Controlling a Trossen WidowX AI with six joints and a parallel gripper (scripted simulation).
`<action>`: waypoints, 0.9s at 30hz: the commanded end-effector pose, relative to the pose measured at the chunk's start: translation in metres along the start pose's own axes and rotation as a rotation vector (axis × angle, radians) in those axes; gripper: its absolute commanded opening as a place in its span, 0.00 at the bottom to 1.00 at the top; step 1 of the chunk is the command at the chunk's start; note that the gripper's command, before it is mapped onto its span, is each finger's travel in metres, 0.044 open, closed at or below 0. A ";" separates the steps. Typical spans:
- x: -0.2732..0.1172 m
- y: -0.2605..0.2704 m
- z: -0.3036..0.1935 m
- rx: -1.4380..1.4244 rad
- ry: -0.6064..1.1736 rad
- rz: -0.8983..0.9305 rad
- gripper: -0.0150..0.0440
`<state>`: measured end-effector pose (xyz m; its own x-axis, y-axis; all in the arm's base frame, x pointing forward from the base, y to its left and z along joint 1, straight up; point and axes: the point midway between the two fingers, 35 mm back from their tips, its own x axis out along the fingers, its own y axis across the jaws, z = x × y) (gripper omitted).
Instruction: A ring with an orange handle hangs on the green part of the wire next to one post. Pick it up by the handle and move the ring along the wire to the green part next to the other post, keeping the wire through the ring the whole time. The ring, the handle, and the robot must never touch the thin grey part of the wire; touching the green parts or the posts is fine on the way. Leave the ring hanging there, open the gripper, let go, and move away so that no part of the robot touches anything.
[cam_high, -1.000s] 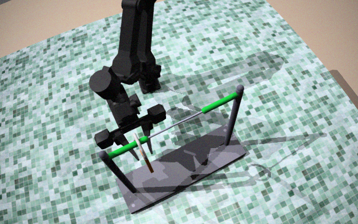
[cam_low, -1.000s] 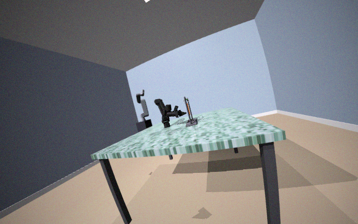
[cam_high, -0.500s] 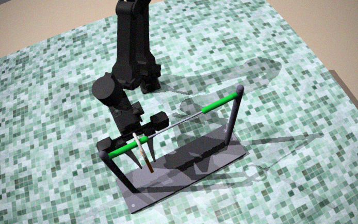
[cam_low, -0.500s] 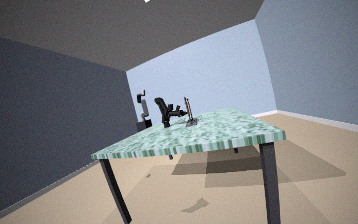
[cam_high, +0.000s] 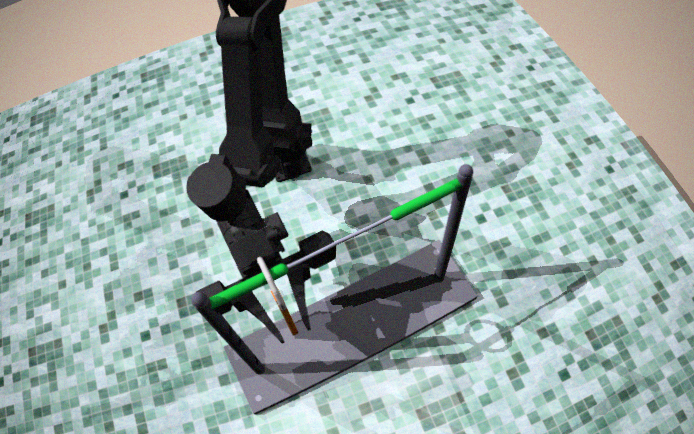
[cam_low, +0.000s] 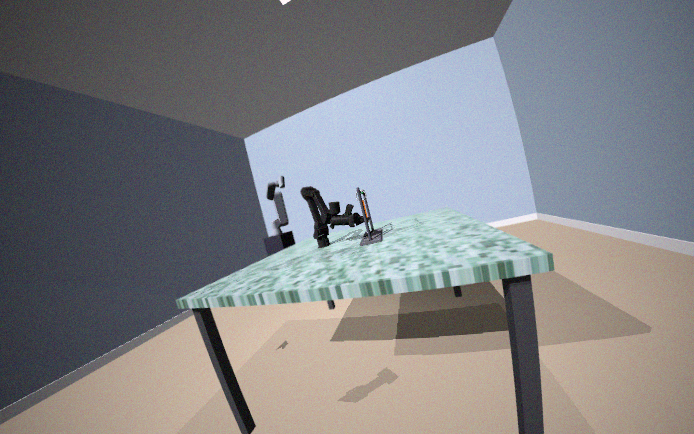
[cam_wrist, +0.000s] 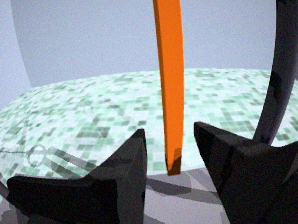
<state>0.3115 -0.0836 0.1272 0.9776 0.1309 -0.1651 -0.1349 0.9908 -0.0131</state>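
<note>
The pale ring hangs around the left green part in the top view, near that part's inner end. Its orange handle points down. My gripper is partly open. In the wrist view the handle's lower end shows between the two fingertips, with a gap visible on each side. The thin grey wire runs to the other green part at the right post. The fingers reach below the wire from the robot's side.
The left post stands close beside my gripper, at the right in the wrist view. Both posts rise from a grey base plate on the green mosaic table. Shadows of the arm and frame cross the plate and table.
</note>
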 end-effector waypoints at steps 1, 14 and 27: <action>0.009 -0.001 0.002 0.000 -0.006 -0.004 0.53; 0.019 0.001 0.001 0.001 -0.009 -0.004 0.53; 0.019 0.001 0.001 0.001 -0.009 -0.004 0.53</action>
<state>0.3291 -0.0790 0.1240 0.9785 0.1329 -0.1577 -0.1368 0.9905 -0.0142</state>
